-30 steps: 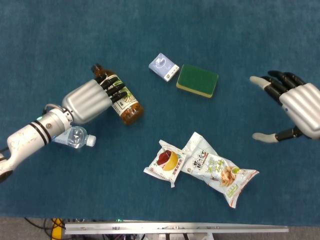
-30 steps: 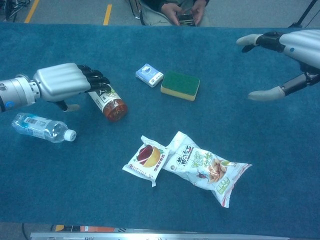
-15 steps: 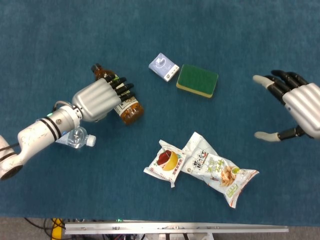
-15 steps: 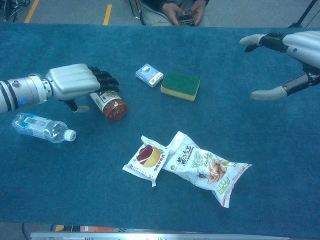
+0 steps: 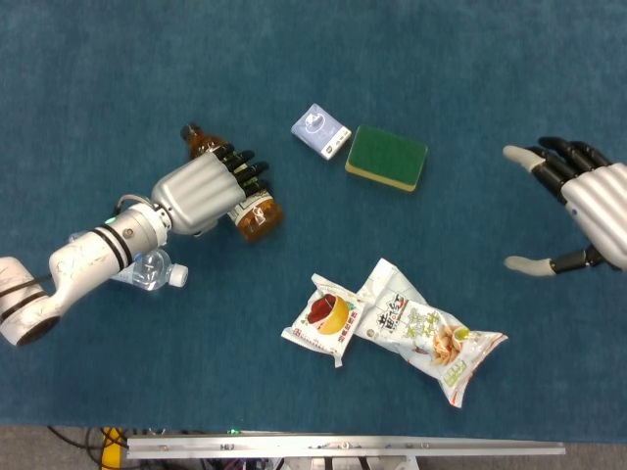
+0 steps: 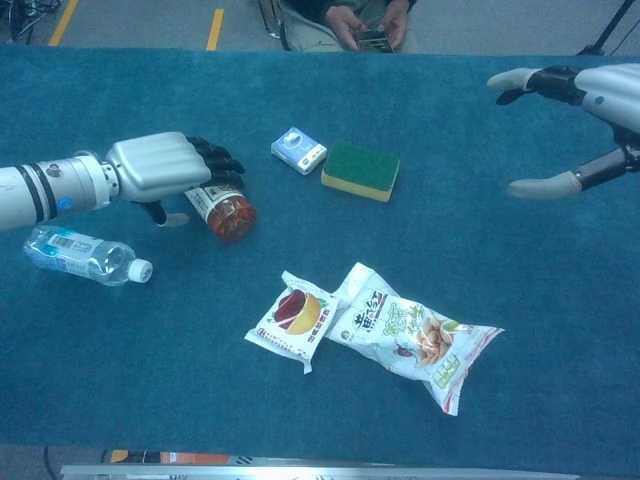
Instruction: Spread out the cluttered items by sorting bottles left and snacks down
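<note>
My head camera looks almost straight down on the blue table point(image 5: 470, 78), framing the cloth, the things on it, my hands and, along the bottom edge, a metal rail point(image 5: 343, 447). My chest camera sits lower and closer to me, tilted forward across the same table point(image 6: 480, 130), so it reaches past the far edge to the floor. Both views share the green sponge point(image 5: 387, 157) point(image 6: 360, 170) and everything lying around it, with my hands on either side of the sponge.

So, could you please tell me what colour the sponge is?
The sponge is green on top with a yellow base, clearest in the head view.
</note>
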